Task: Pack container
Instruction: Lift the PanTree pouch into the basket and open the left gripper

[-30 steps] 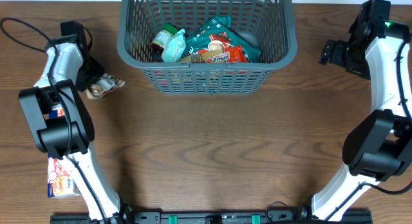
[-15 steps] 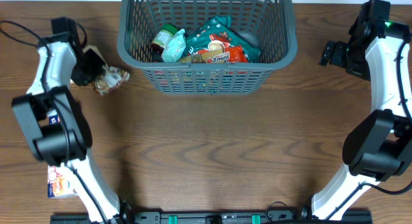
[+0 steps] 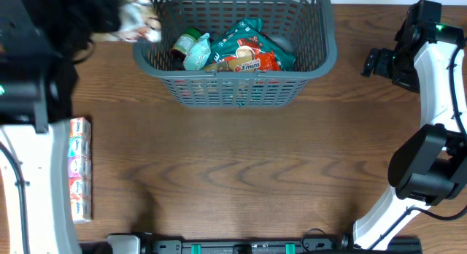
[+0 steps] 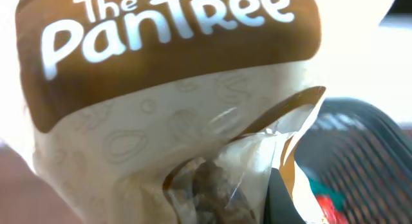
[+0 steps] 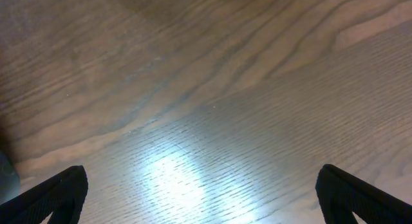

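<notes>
Overhead: wood table (image 3: 241, 174) fills the frame. Left arm (image 3: 33, 79) is raised close to the lens, so it looms large and blurred over the left third, white link low, dark housing above.

Container (image 3: 233, 90), the grey lattice basket, sits at the far edge of the table, centre, upright, partly cut off by the top of frame.

Right arm (image 3: 438, 71) runs up the right edge. Right gripper (image 3: 376, 62) sits near the table to the right of the basket, apart from it. On the right wrist cam its fingertips (image 5: 58, 192) sit at opposite bottom corners, spread wide, bare wood between them.

Multi-pack carton (image 3: 80, 170) lies flat on the table at the left, long side running front to back, partly under the left arm's outline.

Left gripper (image 3: 109, 17) is pinching a snack pouch (image 3: 139, 17), held in the air at the basket's left rim, far corner. Left wrist cam: pouch (image 4: 161, 134) fills the view, brown band reading "The PanTree", cream body, clear window showing dark pieces. Basket rim (image 4: 367, 153) shows behind it at right.

Inside the basket: teal bag (image 3: 241, 36), red snack pack (image 3: 252, 62), pale teal pouch (image 3: 198, 53), green-lidded jar (image 3: 188, 41), all bunched toward the near wall.
</notes>
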Tool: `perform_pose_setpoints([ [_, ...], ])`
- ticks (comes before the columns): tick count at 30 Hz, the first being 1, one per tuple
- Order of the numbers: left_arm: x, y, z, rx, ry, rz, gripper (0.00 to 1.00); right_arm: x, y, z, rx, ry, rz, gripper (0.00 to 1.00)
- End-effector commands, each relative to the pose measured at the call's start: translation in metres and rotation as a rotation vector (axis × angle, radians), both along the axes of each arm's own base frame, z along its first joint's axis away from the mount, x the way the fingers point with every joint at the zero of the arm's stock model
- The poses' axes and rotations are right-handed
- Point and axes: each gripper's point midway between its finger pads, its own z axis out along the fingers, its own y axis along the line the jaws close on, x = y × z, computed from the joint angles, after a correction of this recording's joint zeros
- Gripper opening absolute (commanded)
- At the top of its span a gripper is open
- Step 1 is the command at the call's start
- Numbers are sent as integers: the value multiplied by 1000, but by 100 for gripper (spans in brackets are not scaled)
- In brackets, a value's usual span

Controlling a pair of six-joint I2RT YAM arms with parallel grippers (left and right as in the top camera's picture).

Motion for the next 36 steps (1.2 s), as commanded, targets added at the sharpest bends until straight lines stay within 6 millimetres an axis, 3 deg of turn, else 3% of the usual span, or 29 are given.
perform_pose_setpoints([
  [1, 13, -53, -40, 348, 5, -297, 5, -2, 2, 3, -14, 5, 22, 99],
  [5, 13, -112, -71, 640, -78, -645, 6, -2, 2, 2, -15, 8, 30, 99],
  [10, 46, -144, -115, 786, -108, -786, 6, -2, 8, 2, 14, 6, 51, 99],
  [17, 87, -159, -184, 811, -31, -846, 6, -4, 11, 1, 32, 16, 54, 99],
  [23, 99, -162, -248, 795, 104, -900, 6, -7, 12, 0, 35, 28, 54, 99],
  [27, 102, -162, -282, 786, 179, -922, 17, -7, 12, 0, 35, 27, 54, 99],
  [28, 102, -162, -287, 786, 190, -924, 26, -7, 11, 0, 35, 26, 54, 99],
  [29, 102, -162, -289, 783, 195, -924, 28, -6, 11, 0, 34, 24, 54, 99],
  [33, 103, -162, -284, 784, 184, -916, 29, -6, 11, 1, 34, 22, 54, 99],
  [36, 102, -159, -263, 804, 151, -887, 30, -6, 11, 0, 34, 24, 55, 99],
])
